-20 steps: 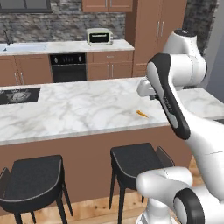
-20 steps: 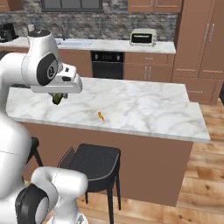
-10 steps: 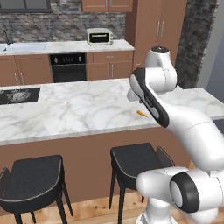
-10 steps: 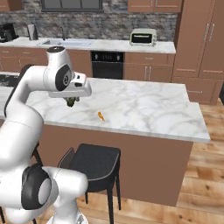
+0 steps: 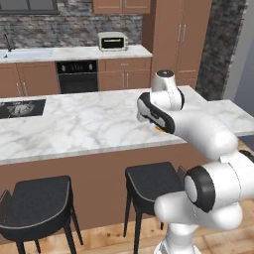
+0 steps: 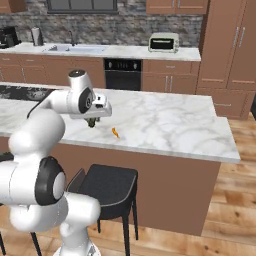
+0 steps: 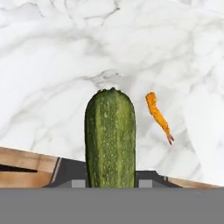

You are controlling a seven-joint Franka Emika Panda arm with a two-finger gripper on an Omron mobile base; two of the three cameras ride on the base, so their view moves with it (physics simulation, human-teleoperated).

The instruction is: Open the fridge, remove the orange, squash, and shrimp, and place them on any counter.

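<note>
While held above the marble, the gripper (image 6: pixel 92 121) clamps the squash (image 7: pixel 110 138), jaws closed part-way round the dark green body. In the hand view, squash running straight up the middle from the bottom edge, rounded free end over the white veined counter (image 7: pixel 52 65). Just to its right, apart from it, the shrimp (image 7: pixel 158 115), thin and orange, lying flat on the marble with its darker tail end pointing toward the near counter edge. Below that edge, a strip of wooden floor and the dark seat of a stool (image 7: pixel 65 173).

In the right base view, squash tip (image 6: pixel 92 122) poking down from the hand over the near side of the island, shrimp (image 6: pixel 115 132) on the top a little to the right, near the front edge. A black stool (image 6: pixel 111 186) under the overhang. In the left base view, hand hidden behind the white arm (image 5: pixel 171 116), a sliver of orange (image 5: pixel 159 130) at its lower edge. Beyond the island, the back-wall counter with a toaster oven (image 6: pixel 164 42), a black oven (image 6: pixel 123 74) and a sink (image 6: pixel 73 48).
</note>
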